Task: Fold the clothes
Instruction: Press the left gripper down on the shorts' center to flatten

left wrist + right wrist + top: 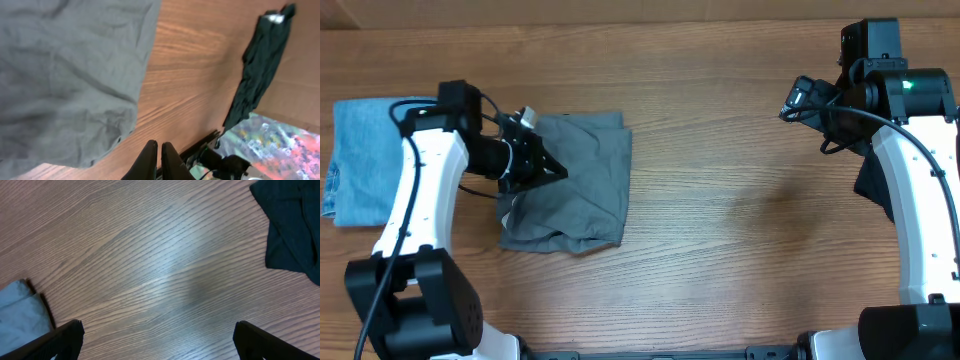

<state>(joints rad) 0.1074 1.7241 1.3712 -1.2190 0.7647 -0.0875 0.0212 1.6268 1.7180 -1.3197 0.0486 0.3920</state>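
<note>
The grey garment (575, 180) lay in the left half of the surface (740, 230), about midway between the far and near edges. It was folded into a rough, wrinkled rectangle with a doubled layer showing along its far edge. Just beside it, at the left edge of the surface, a light blue denim piece (365, 160) lay flat, partly under the left arm.

The left pincer (552, 170) reached out above the left part of the grey garment. In the left wrist view its fingers (149, 157) were pressed together with no cloth between them, so it was closed and held nothing. The grey garment (70, 75) filled the upper left of that view, its edge ending on bare wood. The tips were well above the cloth.

The right pincer (795, 100) hung near the far right corner of the surface, well apart from the grey garment. In the right wrist view its fingers (65, 340) stood wide apart over bare wood, with nothing between them. A black garment (295, 225) lay crumpled at the right edge of the surface, partly beneath the right arm.
</note>
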